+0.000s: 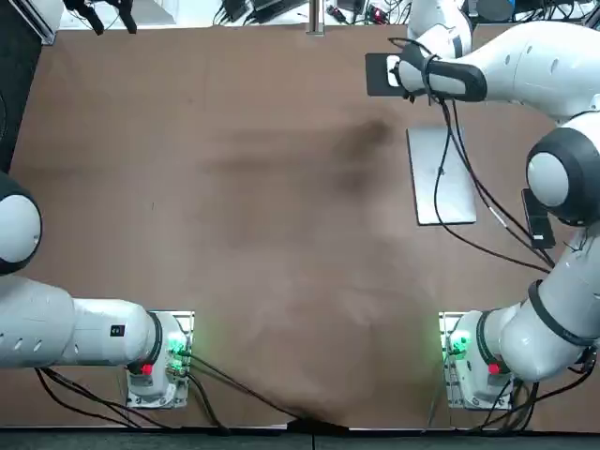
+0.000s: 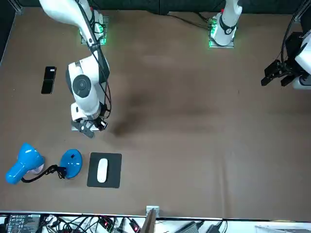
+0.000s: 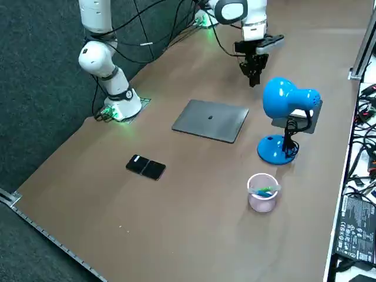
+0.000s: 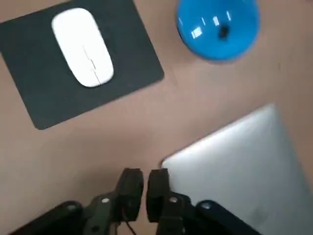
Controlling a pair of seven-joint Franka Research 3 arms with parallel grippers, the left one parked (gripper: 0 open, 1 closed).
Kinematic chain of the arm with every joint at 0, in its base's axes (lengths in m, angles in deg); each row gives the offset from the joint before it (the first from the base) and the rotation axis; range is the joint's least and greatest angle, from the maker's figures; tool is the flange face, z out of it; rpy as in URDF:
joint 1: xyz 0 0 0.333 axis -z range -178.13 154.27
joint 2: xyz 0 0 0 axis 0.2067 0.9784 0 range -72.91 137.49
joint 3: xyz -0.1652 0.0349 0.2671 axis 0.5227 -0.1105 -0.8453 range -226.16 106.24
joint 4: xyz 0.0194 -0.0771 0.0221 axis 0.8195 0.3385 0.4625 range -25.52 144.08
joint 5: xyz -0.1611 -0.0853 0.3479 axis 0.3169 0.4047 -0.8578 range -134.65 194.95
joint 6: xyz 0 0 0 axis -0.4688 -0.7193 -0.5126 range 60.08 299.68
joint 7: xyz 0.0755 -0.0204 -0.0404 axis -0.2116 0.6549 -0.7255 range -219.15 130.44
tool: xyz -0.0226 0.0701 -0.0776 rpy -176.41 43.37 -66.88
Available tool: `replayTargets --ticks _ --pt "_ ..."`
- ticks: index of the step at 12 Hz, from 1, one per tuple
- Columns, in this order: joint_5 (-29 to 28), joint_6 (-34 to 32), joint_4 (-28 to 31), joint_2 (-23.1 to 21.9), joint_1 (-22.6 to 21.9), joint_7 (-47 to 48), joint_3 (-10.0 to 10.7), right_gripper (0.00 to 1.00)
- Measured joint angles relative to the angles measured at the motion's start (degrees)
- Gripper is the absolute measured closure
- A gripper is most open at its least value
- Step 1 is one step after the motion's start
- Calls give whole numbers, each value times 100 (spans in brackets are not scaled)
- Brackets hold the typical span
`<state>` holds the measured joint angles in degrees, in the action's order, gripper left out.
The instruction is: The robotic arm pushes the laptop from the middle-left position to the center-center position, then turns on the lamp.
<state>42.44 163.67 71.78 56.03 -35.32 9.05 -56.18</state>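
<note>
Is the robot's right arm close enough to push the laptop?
Not yet: the shut right gripper hangs near a corner of the laptop, but well above the table.

The laptop looks smooth matt metal, the lamp glossy plastic, the gripper beside it matt.

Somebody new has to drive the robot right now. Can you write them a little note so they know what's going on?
Right end effector: shut, empty, well above the table, near a corner of the laptop, on its mouse pad side; not touching it.
Laptop: closed, flat, on the robot's right part of the table, not at the centre.
Lamp: blue, next to the mouse pad; no light shows.
Done: nothing yet.
Left: push the laptop to the centre, then turn on the lamp.
</note>
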Motion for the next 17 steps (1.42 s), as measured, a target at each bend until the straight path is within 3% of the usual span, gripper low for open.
replayTargets --ticks 4,6,8,13,17 --pt "288 -1 -472 299 318 -2030 22 97" --pt "288 0 -631 457 658 -3621 32 98" --pt "287 63 -734 603 946 -4573 33 98" --pt "287 688 -903 1052 1334 -5616 31 98" --pt "287 748 -1180 1393 1447 -5933 28 98"
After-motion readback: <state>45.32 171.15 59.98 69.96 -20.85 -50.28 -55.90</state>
